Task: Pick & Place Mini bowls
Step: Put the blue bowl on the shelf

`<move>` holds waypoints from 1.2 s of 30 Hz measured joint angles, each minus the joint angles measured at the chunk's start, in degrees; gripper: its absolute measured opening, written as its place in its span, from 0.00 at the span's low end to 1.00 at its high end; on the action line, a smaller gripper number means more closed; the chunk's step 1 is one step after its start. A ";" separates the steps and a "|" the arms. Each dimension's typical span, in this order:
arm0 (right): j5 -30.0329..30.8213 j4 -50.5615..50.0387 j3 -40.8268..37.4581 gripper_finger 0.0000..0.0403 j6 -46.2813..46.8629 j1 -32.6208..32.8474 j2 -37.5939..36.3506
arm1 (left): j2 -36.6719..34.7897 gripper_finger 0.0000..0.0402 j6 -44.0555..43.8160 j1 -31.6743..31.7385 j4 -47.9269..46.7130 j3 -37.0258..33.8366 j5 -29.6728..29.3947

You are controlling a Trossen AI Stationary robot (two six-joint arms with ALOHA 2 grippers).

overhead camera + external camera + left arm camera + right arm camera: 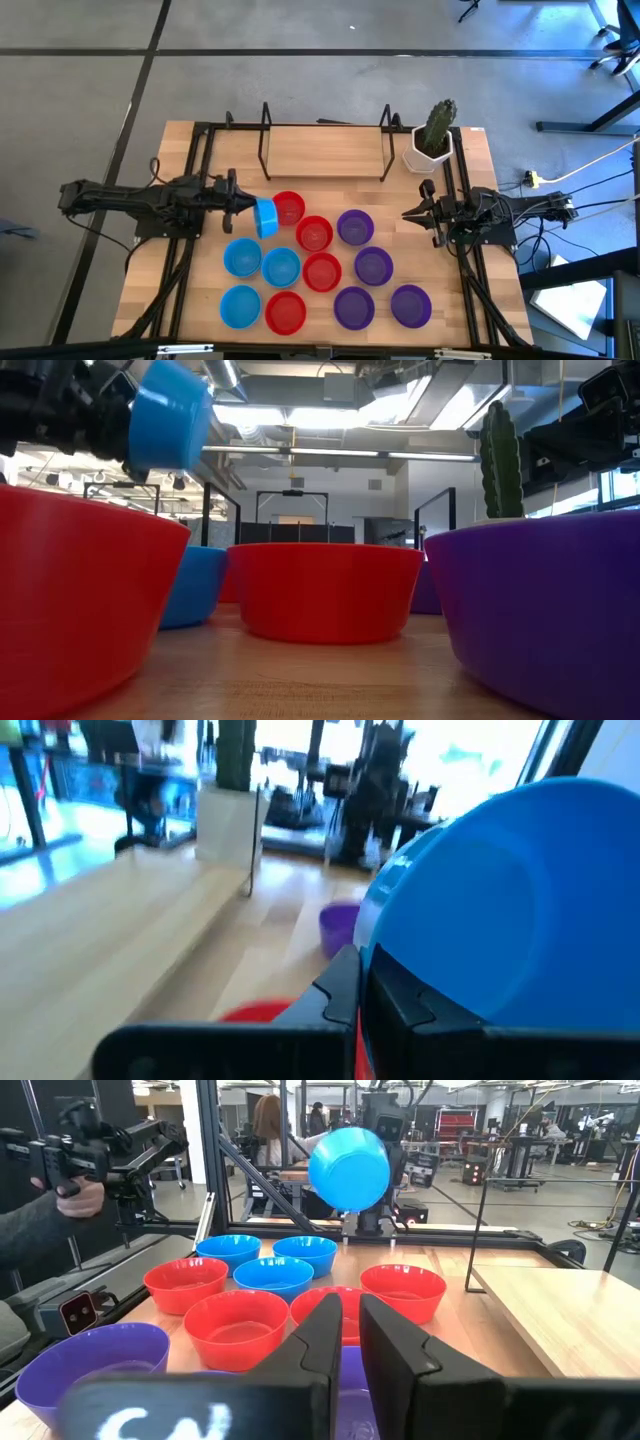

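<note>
My left gripper (248, 207) reaches level from the table's left and is shut on a blue mini bowl (266, 217), held above the table and turned on its side. In the right wrist view this bowl (348, 1168) hangs over the others. Several more mini bowls stand upright on their bases on the wooden table (200, 150): red ones (314, 233), blue ones (241, 257) and purple ones (373, 266). My right gripper (408, 213) waits at the table's right, slightly open, with nothing between its fingers (325, 1330). My left gripper pinches the blue bowl's rim (366, 945) between its two fingers, one inside the bowl and one outside. The fingers come level from the table's left. The bowl is lifted clear and lies on its side, its base toward the table's right.
A white pot with a cactus (432, 140) stands at the far right corner. A wooden board with black wire frames at its ends stands at the far middle. Black frame rails (190, 180) run along both sides. A person's hand (75, 1198) holding a device shows beyond the table.
</note>
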 joint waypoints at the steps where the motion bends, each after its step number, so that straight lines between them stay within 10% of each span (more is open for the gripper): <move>1: 0.00 -0.01 0.00 0.10 -0.02 0.01 0.01 | -0.05 0.01 -0.29 0.00 1.27 0.27 0.02; 8: 0.00 0.00 0.00 0.10 -0.02 0.00 0.00 | 7.79 0.01 3.92 0.30 -8.69 15.63 -8.20; 18: 0.00 0.00 0.00 0.10 0.20 0.02 0.01 | 40.42 0.01 10.96 6.90 -38.89 56.42 -16.76; 29: 0.00 0.04 0.00 0.10 -0.02 0.02 0.02 | 74.81 0.01 13.19 24.50 -64.22 97.15 -7.17; 36: -0.01 0.01 0.00 0.10 -0.60 0.01 0.02 | 89.32 0.01 18.70 34.44 -73.44 106.30 -1.08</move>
